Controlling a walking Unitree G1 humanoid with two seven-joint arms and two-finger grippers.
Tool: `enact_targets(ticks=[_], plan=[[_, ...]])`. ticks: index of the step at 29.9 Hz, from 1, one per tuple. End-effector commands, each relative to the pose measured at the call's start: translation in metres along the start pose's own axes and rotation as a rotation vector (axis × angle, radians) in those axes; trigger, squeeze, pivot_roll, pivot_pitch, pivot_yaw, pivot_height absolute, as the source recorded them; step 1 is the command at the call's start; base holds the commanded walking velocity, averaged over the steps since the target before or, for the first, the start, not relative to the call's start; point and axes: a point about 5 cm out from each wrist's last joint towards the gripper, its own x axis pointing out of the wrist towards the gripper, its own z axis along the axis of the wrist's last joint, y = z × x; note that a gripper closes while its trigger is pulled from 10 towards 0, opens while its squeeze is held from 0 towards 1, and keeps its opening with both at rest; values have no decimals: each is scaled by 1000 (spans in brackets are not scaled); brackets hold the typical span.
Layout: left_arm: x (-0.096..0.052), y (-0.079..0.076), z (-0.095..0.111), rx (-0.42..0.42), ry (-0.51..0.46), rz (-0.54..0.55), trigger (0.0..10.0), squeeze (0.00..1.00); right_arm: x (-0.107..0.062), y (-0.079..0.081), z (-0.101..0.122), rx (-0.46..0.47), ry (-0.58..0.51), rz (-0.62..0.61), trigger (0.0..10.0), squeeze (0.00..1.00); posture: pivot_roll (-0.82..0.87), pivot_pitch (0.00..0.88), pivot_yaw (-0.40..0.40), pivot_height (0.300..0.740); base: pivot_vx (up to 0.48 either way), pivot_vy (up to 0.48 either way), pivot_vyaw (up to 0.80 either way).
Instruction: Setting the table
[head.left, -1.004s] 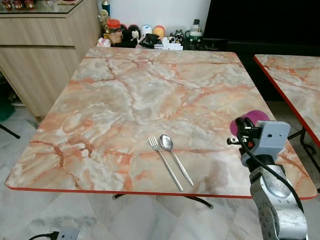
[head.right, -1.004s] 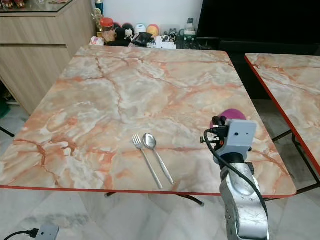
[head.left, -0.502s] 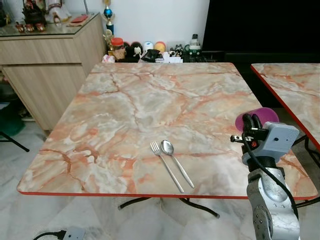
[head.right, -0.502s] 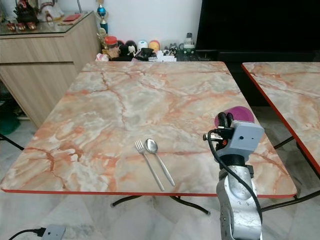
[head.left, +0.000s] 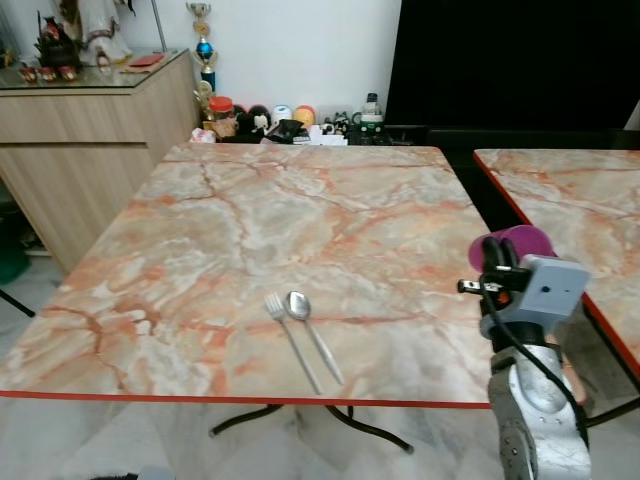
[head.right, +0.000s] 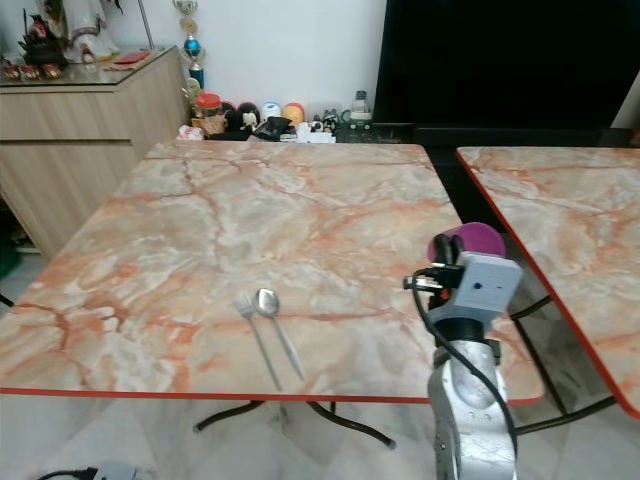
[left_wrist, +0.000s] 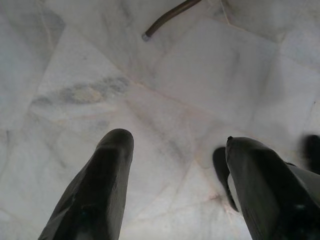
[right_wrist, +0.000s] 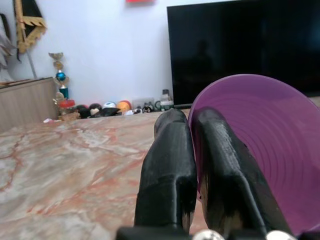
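Cup (right_wrist: 250, 150): a purple one, pinched by its rim in the right end effector (right_wrist: 192, 165), whose two fingers (right_wrist: 167, 170) sit close together with the thin wall between them. In the left eye view it rides at the right of the frame, raised near the right edge of the marble tabletop (head.left: 270, 230) rather than resting on it, tipped so its opening faces the wrist camera. It looks like light, stiff plastic with fine ribs inside, so it should weigh little and not crush, but a smooth thin rim held at one point can pivot or slip if swung quickly; a grip on the rim, as here, seems the sensible hold. A fork (head.left: 293, 340) and spoon (head.left: 312, 333) lie side by side, almost touching, in the lower middle of the frame near the front edge. Judging by that setting, the cup likely belongs on the bare marble just beside them. The left end effector (left_wrist: 175, 190) hangs over the pale floor (left_wrist: 100, 75), fingers spread apart and holding nothing. A second tabletop (head.left: 560, 190) stands at the right, and small clutter (head.left: 290, 115) lines the far edge
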Motion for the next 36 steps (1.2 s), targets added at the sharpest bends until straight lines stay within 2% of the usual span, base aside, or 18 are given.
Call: enact_targets(ticks=[1,10,17,23,31,36], plan=[[0,-3,-2,14,16,-14,10000,0,-3,-6,1,-10,-7,-10,10000,0,-92,0,39,740,0,-480,0],[1,-5,0,12,16,-19,10000,0,-1,-9,4,-28,-19,-14,10000,0,-111,0,36,740,0,-480,0],[2,2,5,-2,6,3,10000,0,3,-16,8,-56,-27,-29,10000,0,-117,1,23,740,0,-480,0],[3,0,8,-7,0,-1,10000,0,8,-23,13,-59,-38,-58,10000,0,-112,50,17,740,0,-480,0],[3,-2,7,-33,-4,8,10000,0,9,-19,11,-50,-25,-50,10000,0,-88,81,6,740,0,-480,0],[0,1,-1,-34,13,13,10000,0,10,-17,10,-39,-23,-57,10000,0,-79,96,11,740,0,-476,0]])
